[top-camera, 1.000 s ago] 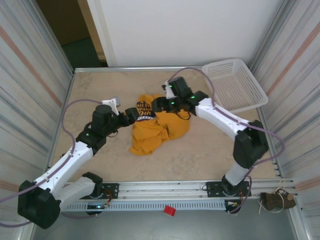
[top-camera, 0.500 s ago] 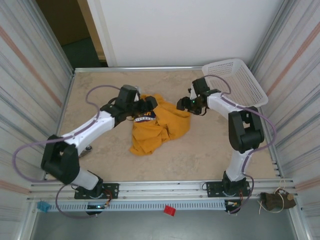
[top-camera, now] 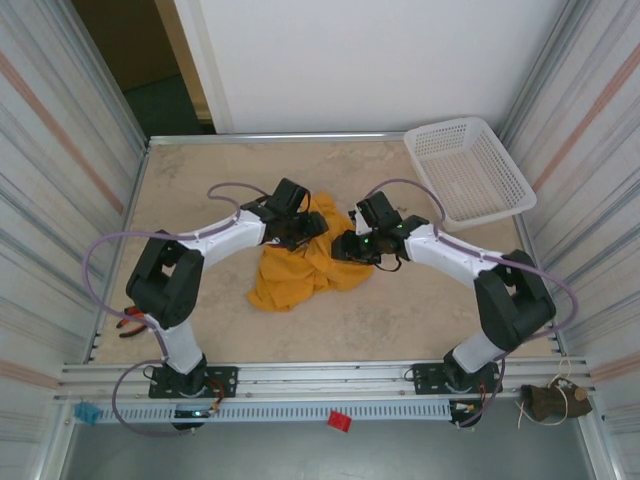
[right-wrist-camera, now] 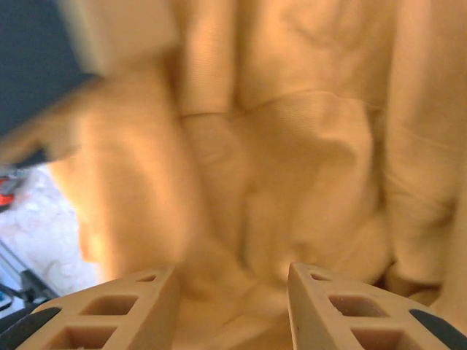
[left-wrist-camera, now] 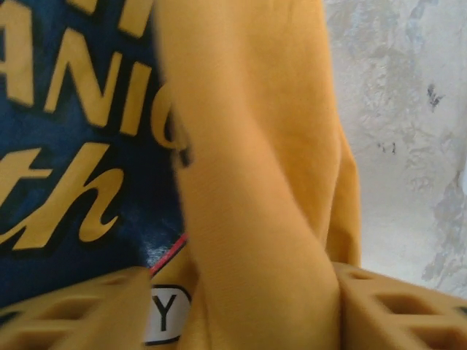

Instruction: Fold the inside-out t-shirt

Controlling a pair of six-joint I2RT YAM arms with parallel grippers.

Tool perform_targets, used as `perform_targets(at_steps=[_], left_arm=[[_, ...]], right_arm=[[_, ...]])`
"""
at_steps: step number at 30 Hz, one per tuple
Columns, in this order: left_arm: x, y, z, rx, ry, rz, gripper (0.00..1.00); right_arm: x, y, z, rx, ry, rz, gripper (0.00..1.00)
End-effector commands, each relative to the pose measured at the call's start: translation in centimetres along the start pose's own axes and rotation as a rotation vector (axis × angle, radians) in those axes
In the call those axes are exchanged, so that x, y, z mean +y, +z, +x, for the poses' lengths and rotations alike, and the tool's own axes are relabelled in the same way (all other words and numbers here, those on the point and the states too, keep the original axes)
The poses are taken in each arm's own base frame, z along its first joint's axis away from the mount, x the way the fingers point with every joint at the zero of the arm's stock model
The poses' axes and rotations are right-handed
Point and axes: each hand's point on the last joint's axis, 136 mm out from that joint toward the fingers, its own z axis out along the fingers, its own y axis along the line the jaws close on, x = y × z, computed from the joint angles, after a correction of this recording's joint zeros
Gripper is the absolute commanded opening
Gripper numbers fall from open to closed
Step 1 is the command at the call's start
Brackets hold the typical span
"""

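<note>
Crumpled t-shirt (top-camera: 290,275) between left tool (top-camera: 312,230) and right tool (top-camera: 340,248), not yet held by either.

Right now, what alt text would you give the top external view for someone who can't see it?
A crumpled mustard t-shirt lies in the middle of the table, the left tool and right tool down on it from either side. A white basket sits at the far right corner.

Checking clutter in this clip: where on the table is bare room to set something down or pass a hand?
Free: the near strip between shirt and rail, and the far-left corner by the back wall. Crowded: the middle, where left hand and right hand are on the shirt; the basket fills the far-right corner.
</note>
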Motion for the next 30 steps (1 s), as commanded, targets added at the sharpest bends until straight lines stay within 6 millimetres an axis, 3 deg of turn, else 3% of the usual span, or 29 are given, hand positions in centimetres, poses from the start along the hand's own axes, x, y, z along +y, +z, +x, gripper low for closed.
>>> perform_targets(at_steps=[1,2,6,9,13,21,24,26,28,30], left_arm=[[1.1,-0.5,1.2,-0.006,0.012,0.009,0.09],[1.5,-0.9,1.3,-0.022,0.02,0.014,0.0],[1.6,-3.1,1.6,-0.098,0.124,0.072,0.0],[0.5,-4.9,1.8,-0.156,0.262,0.162,0.0],[0.4,-6.9,2.0,-0.237,0.351,0.22,0.0],[0.1,-8.2,1.5,-0.279,0.357,0.284,0.0],[-0.9,-9.2,1.1,-0.306,0.369,0.325,0.0],[-1.5,-10.0,0.7,-0.331,0.378,0.352,0.0],[-1.7,-11.0,0.3,-0.357,0.381,0.374,0.0],[-1.8,-12.0,0.1,-0.382,0.385,0.399,0.0]], right_arm=[[-0.1,-2.4,-1.2,-0.09,0.017,0.037,0.42],[-0.4,-3.0,-1.5,-0.109,0.01,0.059,0.42],[-1.8,-3.9,-2.9,-0.138,-0.023,0.124,0.49],[-3.2,-3.3,-4.4,-0.143,-0.063,0.16,0.64],[-3.0,-1.4,-5.6,-0.1,-0.127,0.098,0.7],[-2.9,4.4,-0.9,0.089,-0.154,0.004,0.71],[-2.5,5.6,-0.4,0.122,-0.113,-0.062,0.6],[-1.6,5.1,-1.0,0.113,-0.106,-0.11,0.35],[-0.6,3.6,-2.4,0.077,-0.098,-0.153,0.03],[0.6,1.2,-4.2,0.023,-0.091,-0.206,0.0]])
